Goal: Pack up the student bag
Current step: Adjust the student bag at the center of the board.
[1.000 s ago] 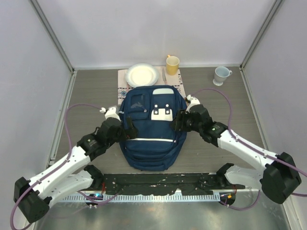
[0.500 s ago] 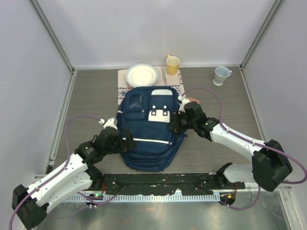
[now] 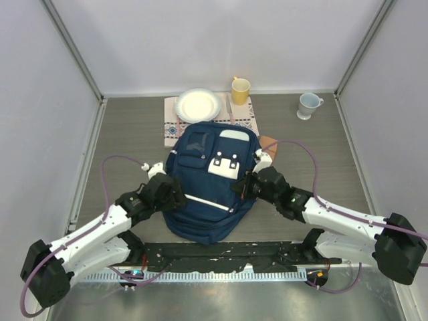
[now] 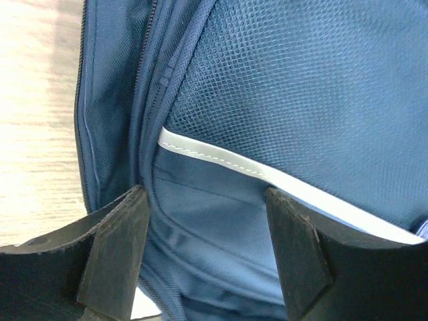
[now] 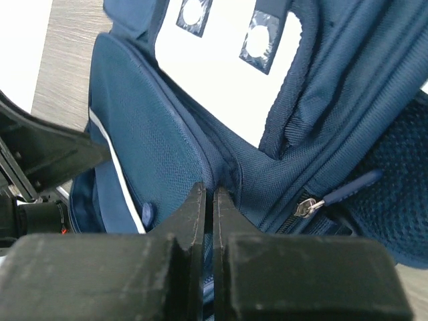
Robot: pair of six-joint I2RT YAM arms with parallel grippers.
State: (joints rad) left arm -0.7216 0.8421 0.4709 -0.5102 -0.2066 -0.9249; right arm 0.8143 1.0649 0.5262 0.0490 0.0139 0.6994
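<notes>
The student bag, a navy backpack with a white stripe and white buckle patch, lies flat in the middle of the table, skewed slightly. My left gripper is at its left side. In the left wrist view its jaws stand apart, with a fold of the bag's side panel bulging between them. My right gripper is at the bag's right side. Seen from the right wrist, this gripper is shut on a seam of the bag's fabric, beside a zipper pull.
Behind the bag a white plate sits on a patterned placemat, with a yellow cup beside it. A pale mug stands at the back right. A small brown item peeks out by the bag's right shoulder. Enclosure walls ring the table.
The right gripper closed on the bag's right side and drew back toward me. The bag turned and shifted with it. The left gripper's jaws narrowed around the bag's left side.
</notes>
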